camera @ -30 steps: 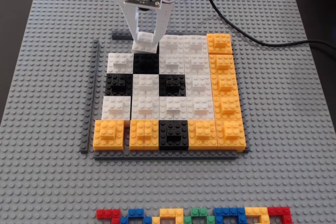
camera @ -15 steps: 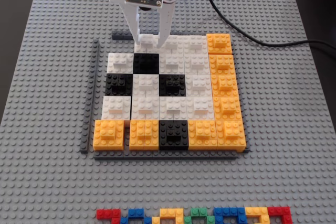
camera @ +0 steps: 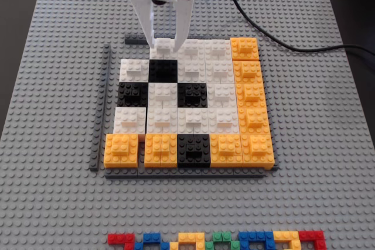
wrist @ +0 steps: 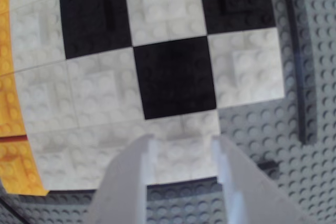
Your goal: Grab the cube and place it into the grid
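Note:
The grid [camera: 218, 95] is a square mosaic of white, black and orange blocks on the grey baseplate [camera: 53, 86]. The white cube [camera: 164, 55] sits in the grid's back row, second place from the left in the fixed view. My gripper [camera: 164, 46] comes down from above, its two white fingers open on either side of the cube's raised top brick. In the wrist view the gripper [wrist: 182, 142] flanks that brick of the cube [wrist: 181, 163] at the edge of the grid [wrist: 173, 77]. The back left corner place [camera: 133, 49] shows bare baseplate.
A long dark grey strip [camera: 102, 103] lies left of the grid and a short one [camera: 136, 40] behind it. A multicoloured row of small bricks [camera: 217, 241] runs along the front edge. A black cable [camera: 275, 39] crosses the back right.

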Motion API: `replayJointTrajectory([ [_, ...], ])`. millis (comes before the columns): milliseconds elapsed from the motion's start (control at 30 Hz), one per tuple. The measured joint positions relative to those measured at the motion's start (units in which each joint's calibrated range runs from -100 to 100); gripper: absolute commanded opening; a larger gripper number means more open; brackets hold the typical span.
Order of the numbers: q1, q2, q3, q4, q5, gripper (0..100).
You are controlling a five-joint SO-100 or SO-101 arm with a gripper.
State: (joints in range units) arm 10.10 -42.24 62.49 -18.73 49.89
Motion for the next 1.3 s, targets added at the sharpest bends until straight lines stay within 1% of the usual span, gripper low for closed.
replayJointTrajectory([
  [167, 0.0, -3.5, -0.9, 1.3, 0.0, 13],
  [333, 0.0, -8.1, -3.4, 3.8, 0.0, 11],
  [500, -1.2, -14.9, -6.5, 7.0, 0.0, 0],
  [767, -3.4, -25.1, -9.4, 9.9, 0.0, 0],
  [1000, -5.5, -33.5, -9.4, 9.9, -1.6, 0],
  [1167, -7.9, -41.1, -4.1, 9.8, -2.6, 0],
  [1300, -8.8, -47.4, 3.1, 8.3, -3.1, 0],
])
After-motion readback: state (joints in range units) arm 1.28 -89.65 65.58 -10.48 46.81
